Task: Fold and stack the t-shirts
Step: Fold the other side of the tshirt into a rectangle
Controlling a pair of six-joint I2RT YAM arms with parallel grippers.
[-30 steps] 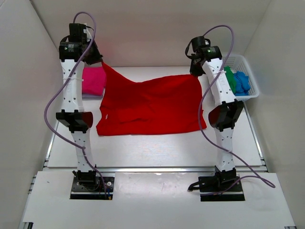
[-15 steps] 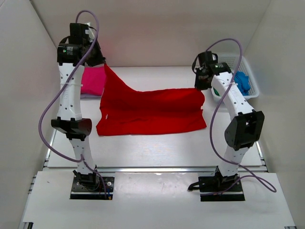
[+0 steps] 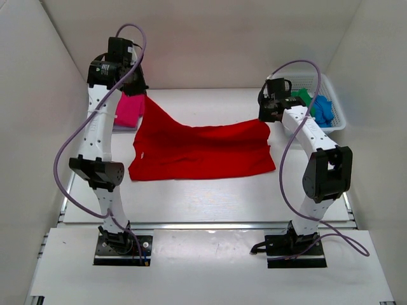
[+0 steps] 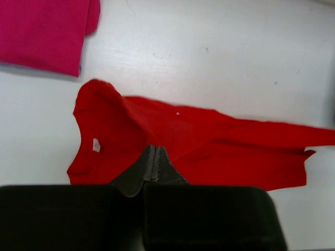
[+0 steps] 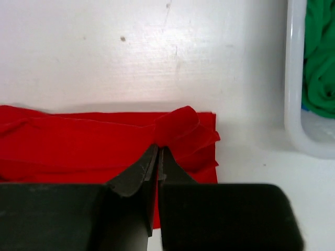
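Top external is showing you both arms reaching over the red t-shirt, which is lying spread across the middle of the table with its far edge being lifted at both corners. Your left gripper is holding the far left corner high, so the cloth is rising to a peak there. Your right gripper is holding the far right corner much lower, but still well above the table. From above you are not seeing the jaws themselves.

Left wrist is giving you that. Its two fingers are pressing together with red cloth caught between the tips, and the rest of the shirt is lying below, with a white neck label showing on its left part. Right wrist is showing the same squeeze, with its fingers closed tight on a bunched fold of the red corner.

The magenta-pink t-shirt is lying folded at the far left of the table. From above the raised red corner is overlapping it, but left wrist is showing bare table between the two.

At the far right, the white basket is holding the green t-shirt and the blue t-shirt. Right wrist is catching only the basket wall and the green cloth. The blue one is showing clearly only from above.
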